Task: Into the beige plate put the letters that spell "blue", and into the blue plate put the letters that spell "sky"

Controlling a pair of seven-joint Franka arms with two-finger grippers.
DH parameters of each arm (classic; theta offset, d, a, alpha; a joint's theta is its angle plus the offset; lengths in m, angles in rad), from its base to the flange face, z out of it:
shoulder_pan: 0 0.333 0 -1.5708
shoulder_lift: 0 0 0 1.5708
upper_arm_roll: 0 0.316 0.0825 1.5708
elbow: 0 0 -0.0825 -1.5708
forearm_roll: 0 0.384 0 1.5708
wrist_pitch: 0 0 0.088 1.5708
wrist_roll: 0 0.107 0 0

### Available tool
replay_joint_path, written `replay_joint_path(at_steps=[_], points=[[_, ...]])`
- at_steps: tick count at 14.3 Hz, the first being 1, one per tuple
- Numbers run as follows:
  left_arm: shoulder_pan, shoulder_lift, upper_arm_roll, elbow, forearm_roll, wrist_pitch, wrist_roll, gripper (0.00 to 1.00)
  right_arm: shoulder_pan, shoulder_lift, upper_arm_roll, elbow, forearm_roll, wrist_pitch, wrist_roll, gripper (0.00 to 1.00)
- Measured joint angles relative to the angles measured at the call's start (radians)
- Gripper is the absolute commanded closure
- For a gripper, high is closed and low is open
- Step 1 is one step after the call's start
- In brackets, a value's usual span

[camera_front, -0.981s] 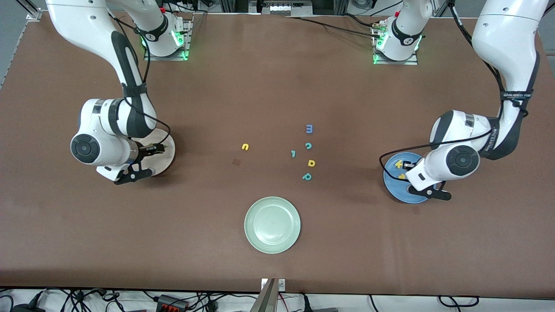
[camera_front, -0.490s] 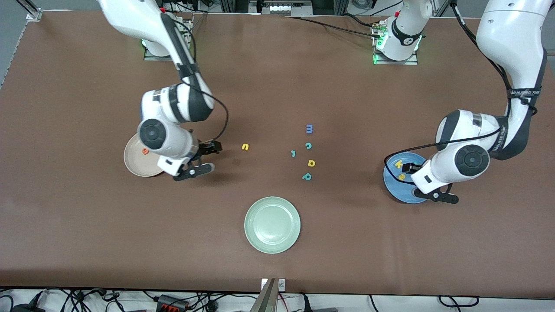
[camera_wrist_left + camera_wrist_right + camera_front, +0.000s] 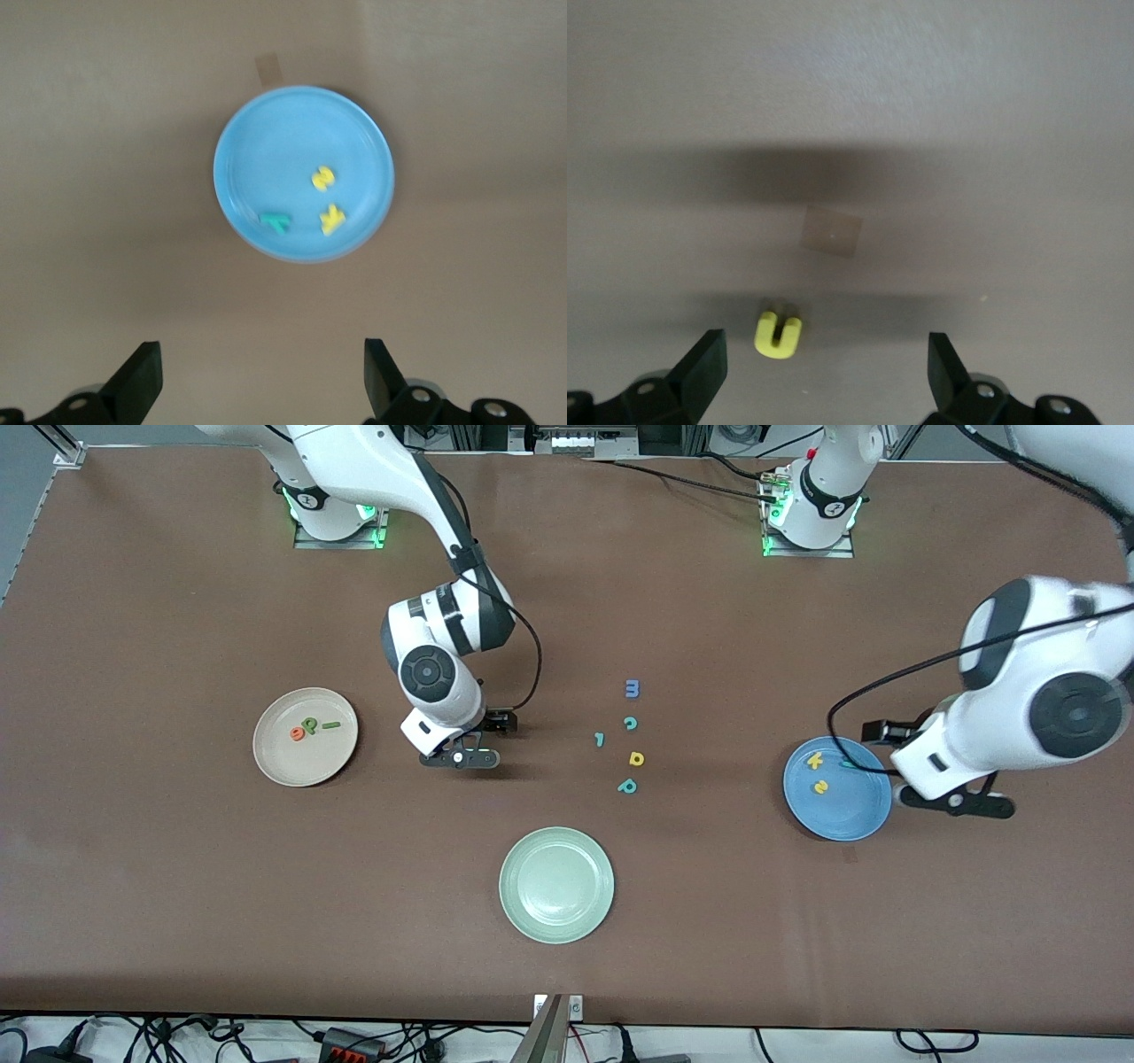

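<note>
Brown surface (image 3: 177, 886), holding three plates and scattered foam letters. Beige plate (image 3: 306, 737), toward the right arm's end: orange "e" (image 3: 297, 733), green "b" (image 3: 309, 727), dark green "l" (image 3: 331, 725) in it. Blue plate (image 3: 837, 788), toward the left arm's end: yellow "k" (image 3: 815, 760), yellow "s" (image 3: 821, 786), teal "y" (image 3: 275, 220) in it. Yellow "u" (image 3: 778, 335) on the surface under the right claw (image 3: 824, 376), at 1 o'clock of a brown patch (image 3: 831, 232); jaws released, empty. Left claw (image 3: 261, 385) over the surface beside the blue plate, released, empty. Pale green plate (image 3: 556, 885) nearest the camera.
</note>
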Motion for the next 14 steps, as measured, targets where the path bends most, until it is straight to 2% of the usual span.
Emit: replay_joint_path(at_steps=[3, 5, 6, 7, 10, 11, 12, 14], points=[[0.008, -0.012, 0.019, 0.117, -0.117, -0.102, 0.122, 0.0, 0.027, 0.013, 0.001, 0.001, 0.0, 0.015, 0.145, 0.0], [-0.022, -0.049, 0.121, 0.127, -0.178, -0.101, 0.233, 0.0, 0.049, 0.028, 0.001, 0.001, 0.001, 0.034, 0.19, 0.0], [-0.055, -0.078, 0.187, 0.106, -0.189, -0.073, 0.26, 0.0, 0.06, 0.037, 0.001, 0.001, 0.004, 0.053, 0.201, 0.04], [-0.092, -0.122, 0.244, 0.054, -0.196, -0.001, 0.269, 0.0, 0.07, 0.047, 0.002, 0.001, 0.006, 0.073, 0.213, 0.15], [-0.22, -0.309, 0.396, -0.218, -0.236, 0.3, 0.223, 0.0, 0.084, 0.064, 0.002, 0.0, 0.008, 0.097, 0.227, 0.32], [-0.236, -0.362, 0.416, -0.289, -0.244, 0.349, 0.202, 0.0, 0.084, 0.066, 0.001, 0.0, 0.008, 0.097, 0.228, 0.4], [-0.24, -0.402, 0.424, -0.335, -0.247, 0.369, 0.191, 0.0, 0.084, 0.066, 0.0, -0.003, 0.009, 0.097, 0.228, 0.4], [-0.24, -0.441, 0.429, -0.373, -0.248, 0.341, 0.187, 0.0, 0.083, 0.066, -0.001, -0.004, 0.009, 0.097, 0.228, 0.47]])
